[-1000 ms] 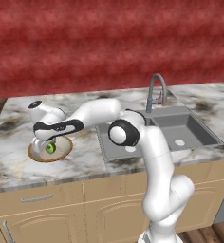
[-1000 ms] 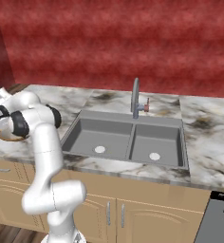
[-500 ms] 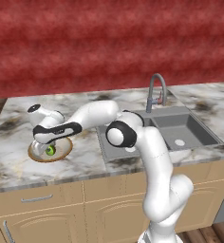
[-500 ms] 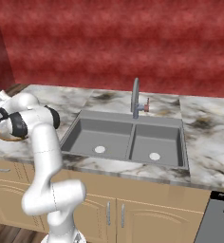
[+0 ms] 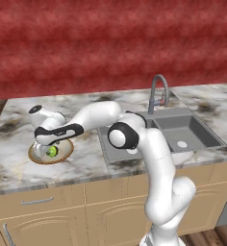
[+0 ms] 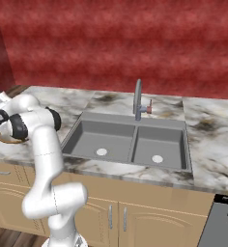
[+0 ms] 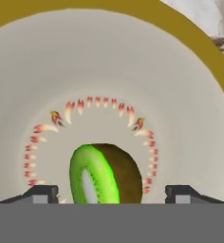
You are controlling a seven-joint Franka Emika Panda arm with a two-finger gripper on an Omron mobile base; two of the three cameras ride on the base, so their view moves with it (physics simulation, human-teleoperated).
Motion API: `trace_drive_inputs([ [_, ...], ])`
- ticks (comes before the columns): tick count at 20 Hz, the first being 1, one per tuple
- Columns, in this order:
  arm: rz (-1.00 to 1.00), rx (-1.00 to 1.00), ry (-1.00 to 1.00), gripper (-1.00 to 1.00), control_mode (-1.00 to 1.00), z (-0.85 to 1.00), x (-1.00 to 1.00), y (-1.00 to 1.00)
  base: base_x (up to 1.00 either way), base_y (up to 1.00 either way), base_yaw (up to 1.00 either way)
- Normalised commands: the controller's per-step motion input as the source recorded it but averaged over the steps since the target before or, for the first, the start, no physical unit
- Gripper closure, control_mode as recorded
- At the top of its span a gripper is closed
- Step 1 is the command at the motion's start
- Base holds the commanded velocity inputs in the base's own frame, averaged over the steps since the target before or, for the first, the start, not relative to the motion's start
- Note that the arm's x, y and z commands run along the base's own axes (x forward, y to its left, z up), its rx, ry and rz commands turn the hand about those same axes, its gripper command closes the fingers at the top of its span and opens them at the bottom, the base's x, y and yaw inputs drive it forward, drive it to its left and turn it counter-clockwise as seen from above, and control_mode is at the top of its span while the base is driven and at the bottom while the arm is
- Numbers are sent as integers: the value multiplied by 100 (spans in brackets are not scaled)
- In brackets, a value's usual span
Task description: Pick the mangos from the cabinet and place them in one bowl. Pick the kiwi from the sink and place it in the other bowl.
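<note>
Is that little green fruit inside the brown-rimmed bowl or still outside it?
Inside. The kiwi lies on the bowl floor, between the open hand's tips.

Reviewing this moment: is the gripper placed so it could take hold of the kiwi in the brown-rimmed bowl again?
Probably yes. The gripper is open right over the bowl, its fingertips standing either side of the kiwi.

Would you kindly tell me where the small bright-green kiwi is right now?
The small bright-green kiwi lies inside the shallow brown-rimmed bowl on the marble counter, left of the grey sink, directly below the open gripper.
</note>
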Motion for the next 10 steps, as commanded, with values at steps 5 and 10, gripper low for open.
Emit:
trace_drive_inputs([
  [5,-6,-2,2,-100,-100,18,0,8,0,0,0],
  [10,-5,0,7,-100,-100,73,-10,-1,0,0,0],
])
